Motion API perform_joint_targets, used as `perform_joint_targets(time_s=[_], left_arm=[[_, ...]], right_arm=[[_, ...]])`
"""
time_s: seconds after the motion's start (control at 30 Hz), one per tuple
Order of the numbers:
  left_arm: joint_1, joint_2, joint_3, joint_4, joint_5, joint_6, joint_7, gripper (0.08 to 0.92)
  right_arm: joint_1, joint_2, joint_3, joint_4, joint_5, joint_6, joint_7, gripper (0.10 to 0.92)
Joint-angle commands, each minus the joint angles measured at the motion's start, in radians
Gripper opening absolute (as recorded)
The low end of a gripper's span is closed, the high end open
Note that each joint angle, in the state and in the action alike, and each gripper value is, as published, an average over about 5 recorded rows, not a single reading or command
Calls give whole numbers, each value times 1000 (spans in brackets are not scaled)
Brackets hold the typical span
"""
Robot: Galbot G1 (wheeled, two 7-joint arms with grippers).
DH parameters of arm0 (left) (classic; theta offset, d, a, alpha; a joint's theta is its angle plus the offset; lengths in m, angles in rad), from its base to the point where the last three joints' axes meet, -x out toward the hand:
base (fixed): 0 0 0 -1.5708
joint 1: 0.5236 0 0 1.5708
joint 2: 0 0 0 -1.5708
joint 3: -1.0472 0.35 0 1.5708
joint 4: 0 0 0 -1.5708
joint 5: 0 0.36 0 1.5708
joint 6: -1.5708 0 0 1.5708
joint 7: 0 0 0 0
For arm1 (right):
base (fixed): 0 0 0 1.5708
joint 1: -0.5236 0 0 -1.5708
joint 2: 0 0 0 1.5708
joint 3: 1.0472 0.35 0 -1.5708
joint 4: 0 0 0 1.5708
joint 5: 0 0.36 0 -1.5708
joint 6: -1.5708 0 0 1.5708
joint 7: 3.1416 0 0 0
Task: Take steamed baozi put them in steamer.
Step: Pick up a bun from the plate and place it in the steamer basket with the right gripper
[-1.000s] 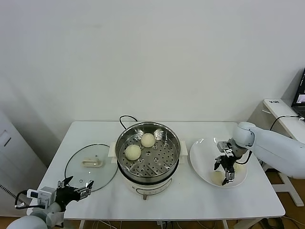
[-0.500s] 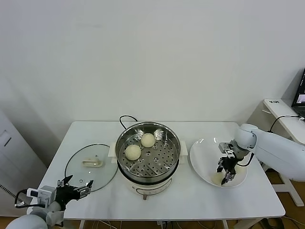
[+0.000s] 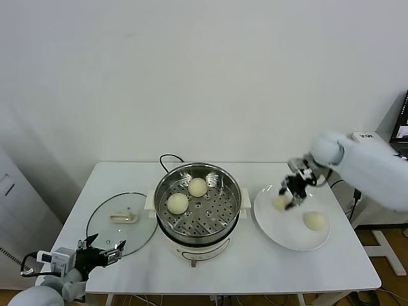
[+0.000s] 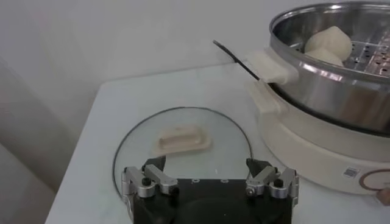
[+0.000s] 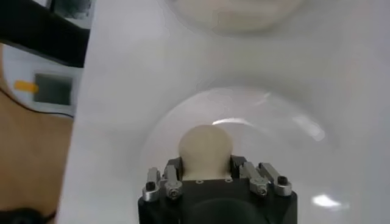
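Head view: a white table (image 3: 127, 178) is seen against a bare wall. The steamer (image 3: 198, 207) stands at the table's centre, its black cord (image 3: 167, 159) trailing behind. Two steamed baozi are counted on its perforated tray: one (image 3: 197, 187) toward the back, one (image 3: 178, 203) nearer the left wall. A glass lid (image 3: 121, 224) with a cream handle lies flat to the left of the steamer. A white plate (image 3: 280, 233) lies to the right, with one baozi (image 3: 314, 220) resting on it. The right gripper (image 3: 290, 190) is raised above the plate's left rim, closed on a fourth baozi (image 3: 281, 202); between it and the steamer nothing is seen but the steamer's side handle. The left gripper (image 3: 102, 250) is parked at the table's front left corner, jaws spread wide, holding nothing.

Left wrist view: the parted fingers (image 4: 149, 178) are seen just before the lid (image 4: 183, 143); steamer wall (image 4: 329, 91) and two baozi (image 4: 329, 42) are visible beyond.

Right wrist view: the held baozi (image 5: 206, 149) is clamped between the fingers (image 5: 173, 170), with the plate (image 5: 292, 152) below. Four baozi are counted in all.
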Motion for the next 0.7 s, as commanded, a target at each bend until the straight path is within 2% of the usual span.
perform_joint_targets(time_s=[0.03, 0.33, 0.7], left_arm=[[-9, 7, 7, 7, -6, -4, 2, 823], [-23, 8, 18, 13, -5, -2, 2, 823], [-19, 6, 17, 23, -5, -6, 4, 823]], right_arm=[[197, 135, 33, 52, -3, 272, 27, 484], [182, 262, 9, 180, -17, 477, 104, 484], [108, 341, -37, 290, -176, 698, 137, 484]])
